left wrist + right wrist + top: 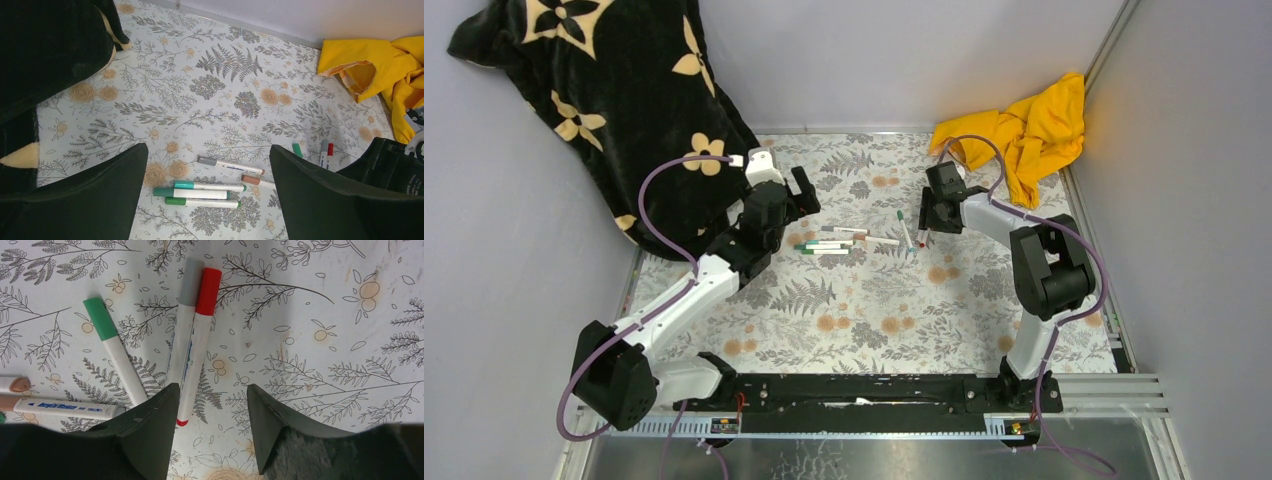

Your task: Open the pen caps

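Observation:
Several white pens lie on the floral table (864, 300), each with its cap on. In the left wrist view three pens with green caps (175, 201) lie side by side, with a grey cap (206, 161) and a brown cap (250, 179) just beyond. My left gripper (208, 147) is open and empty above them, and also shows in the top view (801, 195). In the right wrist view a green cap (100, 320), a grey cap (190, 282) and a red cap (209, 285) lie ahead. My right gripper (211, 390) is open and empty, its left finger beside the red pen's rear end.
A black blanket with tan flowers (604, 90) covers the far left corner, close behind the left arm. A yellow cloth (1024, 130) lies at the far right, just behind the right gripper (924, 222). Grey walls close in the table on three sides.

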You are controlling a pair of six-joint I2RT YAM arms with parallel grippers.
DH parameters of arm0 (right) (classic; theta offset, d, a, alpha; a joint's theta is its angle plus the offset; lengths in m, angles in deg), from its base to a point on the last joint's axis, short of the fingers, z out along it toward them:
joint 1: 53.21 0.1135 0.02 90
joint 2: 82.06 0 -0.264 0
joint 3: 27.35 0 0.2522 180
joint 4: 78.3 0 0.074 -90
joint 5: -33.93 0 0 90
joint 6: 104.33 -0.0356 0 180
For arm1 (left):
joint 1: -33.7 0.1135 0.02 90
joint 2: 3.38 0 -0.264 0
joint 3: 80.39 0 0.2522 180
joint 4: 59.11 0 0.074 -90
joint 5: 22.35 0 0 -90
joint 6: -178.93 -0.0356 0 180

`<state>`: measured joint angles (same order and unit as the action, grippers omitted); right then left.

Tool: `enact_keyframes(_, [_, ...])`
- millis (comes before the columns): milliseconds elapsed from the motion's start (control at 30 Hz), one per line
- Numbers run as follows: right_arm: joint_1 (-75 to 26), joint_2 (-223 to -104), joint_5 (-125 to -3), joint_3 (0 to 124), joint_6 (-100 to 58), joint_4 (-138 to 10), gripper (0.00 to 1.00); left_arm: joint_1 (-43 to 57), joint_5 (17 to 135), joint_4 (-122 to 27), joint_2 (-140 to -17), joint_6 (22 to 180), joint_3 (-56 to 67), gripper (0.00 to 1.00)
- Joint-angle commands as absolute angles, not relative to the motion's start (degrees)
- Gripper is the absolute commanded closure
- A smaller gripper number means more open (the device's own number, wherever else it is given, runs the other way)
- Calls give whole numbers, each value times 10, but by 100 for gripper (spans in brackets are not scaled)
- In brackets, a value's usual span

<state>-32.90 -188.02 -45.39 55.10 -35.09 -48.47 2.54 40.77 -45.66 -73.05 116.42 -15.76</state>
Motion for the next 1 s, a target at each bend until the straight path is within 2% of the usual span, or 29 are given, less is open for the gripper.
enact_keyframes(0, [-323,-1888,-438,573,-347,-477,41,21,393,-498,-720,1164,-170,1])
enact_keyframes(400, [-316,-1936,-444,614,-348,-462,45,21,386,-513,-733,1166,-171,2])
enact_keyframes(500, [-313,-1941,-450,614,-347,-456,50,21,386,-512,-734,1167,-171,1])
enact_keyframes(733, [-311,-1936,-467,581,-346,-458,70,21,380,-496,-730,1175,-174,1])
enact_keyframes(967, [-310,-1910,-472,546,-335,-468,100,21,385,-456,-738,1300,-174,2])
